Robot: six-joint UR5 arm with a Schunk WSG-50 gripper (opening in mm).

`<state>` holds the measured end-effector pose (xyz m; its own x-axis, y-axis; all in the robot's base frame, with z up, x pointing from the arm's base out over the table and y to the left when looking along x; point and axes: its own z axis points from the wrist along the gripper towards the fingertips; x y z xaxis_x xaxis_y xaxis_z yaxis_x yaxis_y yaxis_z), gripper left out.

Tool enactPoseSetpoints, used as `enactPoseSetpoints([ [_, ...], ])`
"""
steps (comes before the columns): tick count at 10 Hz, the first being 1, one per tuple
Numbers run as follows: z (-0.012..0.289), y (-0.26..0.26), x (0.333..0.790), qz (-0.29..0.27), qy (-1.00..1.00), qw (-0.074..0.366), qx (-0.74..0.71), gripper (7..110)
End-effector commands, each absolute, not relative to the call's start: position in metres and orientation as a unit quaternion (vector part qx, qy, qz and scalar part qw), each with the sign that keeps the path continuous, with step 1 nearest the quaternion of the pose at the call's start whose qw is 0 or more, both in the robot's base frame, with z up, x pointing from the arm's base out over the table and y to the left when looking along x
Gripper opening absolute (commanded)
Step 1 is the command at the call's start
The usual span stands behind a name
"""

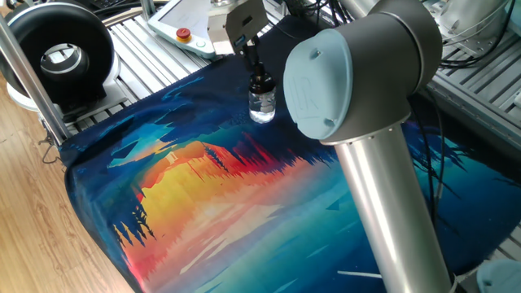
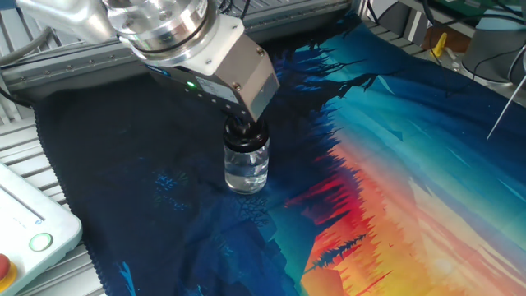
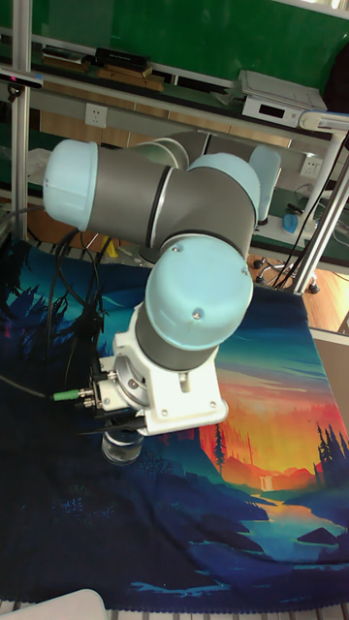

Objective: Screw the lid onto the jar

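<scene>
- Jar [image 2: 246, 168] stands upright on the dark blue part of the cloth [image 2: 411, 164], near its edge; a little clear liquid seems to sit inside.
- Lid [image 2: 246, 131] sits on the jar neck, w/ gripper [image 2: 245, 125] straight above, fingers down around it.
- Gripper state: looks clamped on the lid, w/ the dark fingers showing below the wrist body, reaching down to it. Tall view shows only the jar base [image 3: 122, 448] under the wrist.
- Step, as I read it: mid-screwing, wrist rotating the lid on the threads.
- Handling: jar is glass, small, light, smooth. It'll likely spin or skid on the cloth if torque rises, since nothing else holds it. Fragile at the neck, so go easy on downward push.
- Lid is small, rounded on top, prob. slippery; best grip is on its sides, low, near the neck, keeping the axis vertical to avoid cross-threading.
- Pendant w/ red button [image 1: 185, 34] and black ring device [image 1: 59, 55] lie well apart, off the cloth.
</scene>
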<state>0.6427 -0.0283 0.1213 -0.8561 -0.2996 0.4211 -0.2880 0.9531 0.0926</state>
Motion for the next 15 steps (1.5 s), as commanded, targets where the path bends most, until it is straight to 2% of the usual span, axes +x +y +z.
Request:
enactPoseSetpoints([
  [1, 0.117, -0.021, 0.653, -0.024, -0.974, 0.196, 0.115, 7],
  [6, 0.132, -0.023, 0.647, -0.036, -0.972, 0.208, 0.102, 7],
  [13, 0.138, -0.031, 0.644, -0.046, -0.974, 0.195, 0.106, 7],
  [15, 0.139, -0.023, 0.642, -0.065, -0.975, 0.189, 0.096, 7],
])
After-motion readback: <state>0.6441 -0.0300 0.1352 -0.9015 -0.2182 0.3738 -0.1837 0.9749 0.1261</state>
